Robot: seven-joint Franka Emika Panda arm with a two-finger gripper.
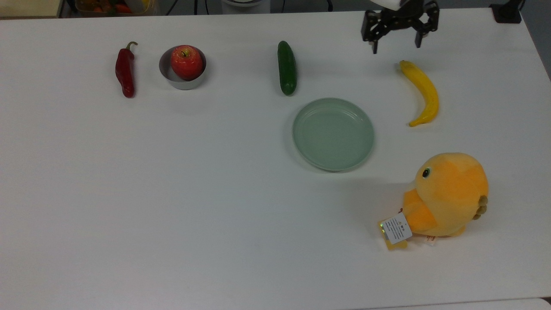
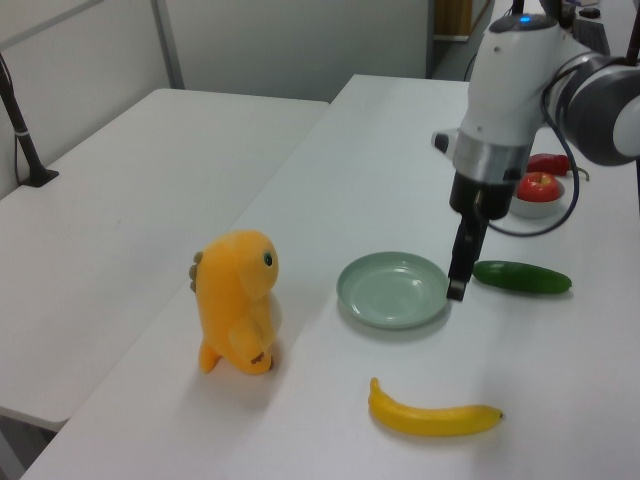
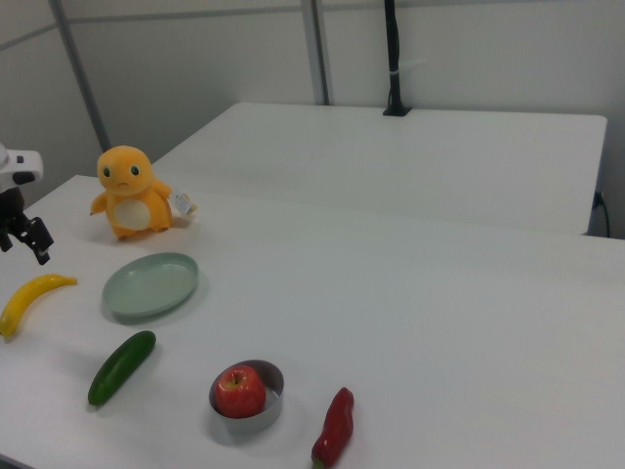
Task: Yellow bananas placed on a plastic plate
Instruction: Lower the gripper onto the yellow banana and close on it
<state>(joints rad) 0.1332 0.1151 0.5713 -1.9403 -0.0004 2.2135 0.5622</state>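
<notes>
Now fingers (image 1: pixel 396 46) spread wide, empty, above banana (image 1: pixel 422 92) end; plate (image 1: pixel 333 134) bare.

Room: white work table (image 1: pixel 172 215); second white table (image 3: pixel 410 156) alongside, pushed up against it, carrying a black upright post (image 3: pixel 393 59); pale partition walls with grey metal uprights (image 3: pixel 317 54) behind; even, diffuse lighting.
</notes>
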